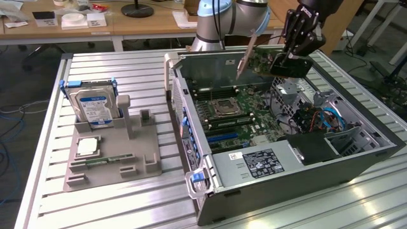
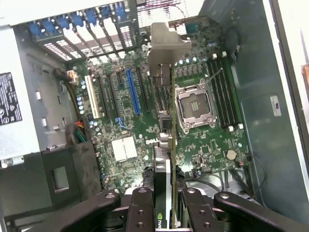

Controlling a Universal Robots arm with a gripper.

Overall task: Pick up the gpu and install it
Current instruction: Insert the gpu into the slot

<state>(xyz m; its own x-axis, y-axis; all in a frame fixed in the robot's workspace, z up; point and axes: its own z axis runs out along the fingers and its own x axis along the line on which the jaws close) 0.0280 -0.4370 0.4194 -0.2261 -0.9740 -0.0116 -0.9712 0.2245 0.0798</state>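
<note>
**Gripper clamped on the gpu above the open case**

*Exterior view.* My gripper (image 1: pixel 279 63) is closed partway and grasps the gpu (image 1: pixel 259 58) by its black shroud. The card hangs on edge above the far end of the open computer case (image 1: pixel 299 176). Its silvery bracket (image 1: pixel 244 62) is at the end farther from my fingers and slants down toward the motherboard (image 1: pixel 239 112). The case also holds a labelled power supply (image 1: pixel 254 163). On the exterior view's left, a grey holder tray (image 1: pixel 108 177) carries an upright hard drive (image 1: pixel 95 107), a processor chip (image 1: pixel 87 146) and a memory stick (image 1: pixel 102 162).

*Wrist view.* My fingers (image 2: pixel 140 208) pinch the gpu (image 2: pixel 169 140) from both sides. Seen edge-on, the card lies between a blue slot (image 2: pixel 133 92) and the processor socket (image 2: pixel 193 104) on the motherboard (image 2: pixel 212 145) below.
</note>
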